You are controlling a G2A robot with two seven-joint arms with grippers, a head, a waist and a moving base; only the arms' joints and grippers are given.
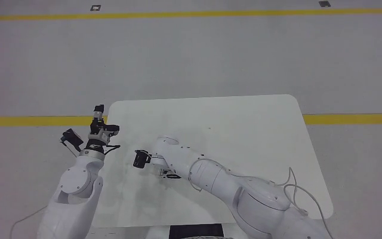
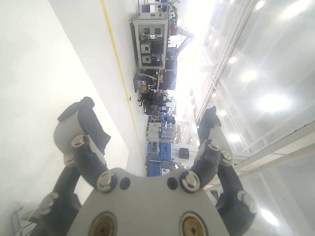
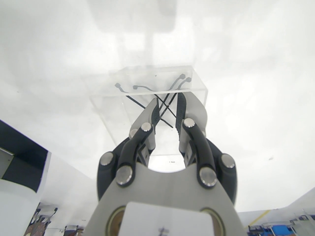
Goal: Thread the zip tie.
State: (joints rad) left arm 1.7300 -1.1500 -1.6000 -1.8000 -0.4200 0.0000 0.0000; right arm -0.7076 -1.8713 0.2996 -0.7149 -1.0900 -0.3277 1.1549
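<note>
Our right hand (image 3: 168, 97) hangs spread over the clear box (image 3: 198, 87), astride the crossed zip ties (image 3: 182, 76) inside. We should close on one tie only. Our left hand (image 2: 147, 106) gapes, well apart from the box.

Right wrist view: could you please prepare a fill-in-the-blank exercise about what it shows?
The thin black plastic zip ties lie in a ____ plastic box.
The right hand at the box is ____.
The box stands on a flat ____ table.
Missing words: clear; open; white.
</note>
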